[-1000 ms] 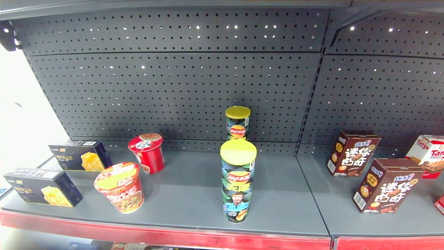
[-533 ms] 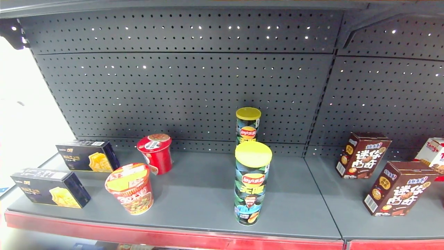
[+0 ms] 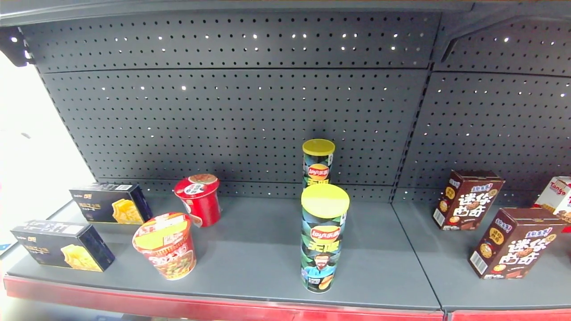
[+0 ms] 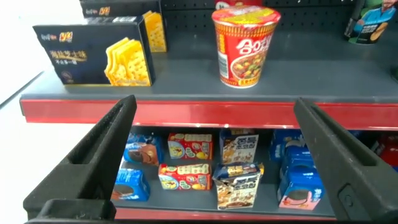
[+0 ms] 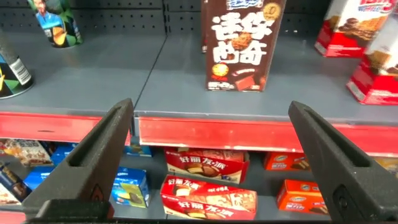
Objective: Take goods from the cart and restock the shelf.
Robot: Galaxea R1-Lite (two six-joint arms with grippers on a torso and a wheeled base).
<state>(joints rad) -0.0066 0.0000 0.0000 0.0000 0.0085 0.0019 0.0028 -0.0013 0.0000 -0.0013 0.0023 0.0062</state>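
Your left hand (image 4: 214, 102) wide open, empty, right hand (image 5: 211, 106) likewise, front chip can (image 3: 323, 238) upright on shelf (image 3: 250, 254), noodle cup (image 3: 166, 245) left of it

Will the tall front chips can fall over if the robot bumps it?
Probably. The front chips can stands upright, tall and narrow, so a push near its yellow lid would likely tip it. Being round, it might then roll along the flat shelf. Its sides look glossy, so it may slip in a loose grip.
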